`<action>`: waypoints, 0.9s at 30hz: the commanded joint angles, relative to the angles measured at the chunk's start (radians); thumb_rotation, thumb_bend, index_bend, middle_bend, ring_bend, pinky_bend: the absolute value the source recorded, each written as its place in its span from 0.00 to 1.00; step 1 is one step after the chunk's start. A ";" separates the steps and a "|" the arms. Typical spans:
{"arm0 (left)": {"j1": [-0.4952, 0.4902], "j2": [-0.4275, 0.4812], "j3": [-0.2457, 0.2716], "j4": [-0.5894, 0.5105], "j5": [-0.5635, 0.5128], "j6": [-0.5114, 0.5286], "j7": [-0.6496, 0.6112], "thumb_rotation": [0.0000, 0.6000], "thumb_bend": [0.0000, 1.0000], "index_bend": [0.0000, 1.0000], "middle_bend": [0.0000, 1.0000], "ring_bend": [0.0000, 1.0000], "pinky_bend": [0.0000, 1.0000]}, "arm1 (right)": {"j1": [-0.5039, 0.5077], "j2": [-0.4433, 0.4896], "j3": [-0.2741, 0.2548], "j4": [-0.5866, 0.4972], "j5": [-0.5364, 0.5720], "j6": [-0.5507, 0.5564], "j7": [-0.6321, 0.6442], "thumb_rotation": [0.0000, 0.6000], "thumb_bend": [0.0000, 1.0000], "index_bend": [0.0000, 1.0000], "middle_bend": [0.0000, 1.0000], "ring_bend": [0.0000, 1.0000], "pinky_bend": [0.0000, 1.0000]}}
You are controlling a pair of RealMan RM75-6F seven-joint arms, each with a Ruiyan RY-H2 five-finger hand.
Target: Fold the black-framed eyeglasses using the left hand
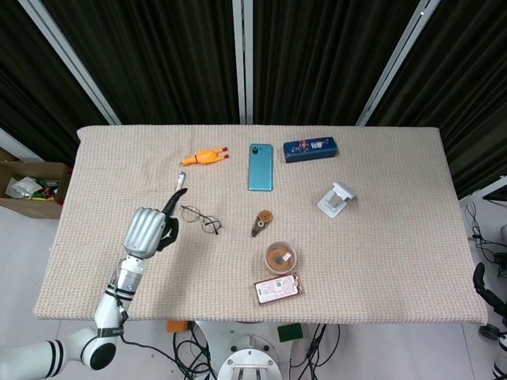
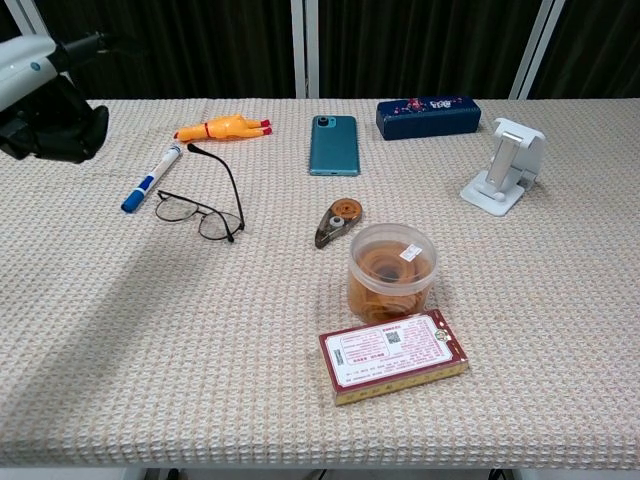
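The black-framed eyeglasses [image 2: 201, 204] lie on the table [image 2: 150, 350], 1 temple sticking out, apart from the raised left hand [image 1: 146, 230], which holds nothing; whether its fingers are curled or spread is unclear. The blue marker [image 2: 151, 178] lies just beside the glasses. No writing is legible.

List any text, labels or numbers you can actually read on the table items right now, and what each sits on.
No text is clear enough to quote.
Red card box: white label with print and a QR-like square, too small to read.
Blue pencil case: coloured printed pattern, blurred.
Blue marker: no markings resolve.
Round clear tub: small white sticker on the lid, unreadable.
Teal phone: no visible lettering.
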 commanded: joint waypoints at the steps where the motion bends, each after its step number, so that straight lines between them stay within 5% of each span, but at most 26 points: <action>1: 0.016 0.012 0.076 -0.027 0.158 0.040 -0.075 1.00 0.63 0.10 0.95 0.92 0.95 | -0.002 0.000 0.000 0.002 0.001 0.001 0.001 1.00 0.46 0.00 0.00 0.00 0.00; 10: -0.025 -0.023 0.148 -0.028 0.229 -0.091 0.003 1.00 0.63 0.09 0.95 0.92 0.95 | -0.009 0.003 0.001 0.007 0.011 0.003 0.015 1.00 0.47 0.00 0.00 0.00 0.00; 27: -0.060 -0.211 0.025 0.146 0.036 -0.198 0.120 1.00 0.64 0.06 0.96 0.93 0.95 | -0.010 0.002 0.004 0.023 0.029 -0.018 0.032 1.00 0.47 0.00 0.00 0.00 0.00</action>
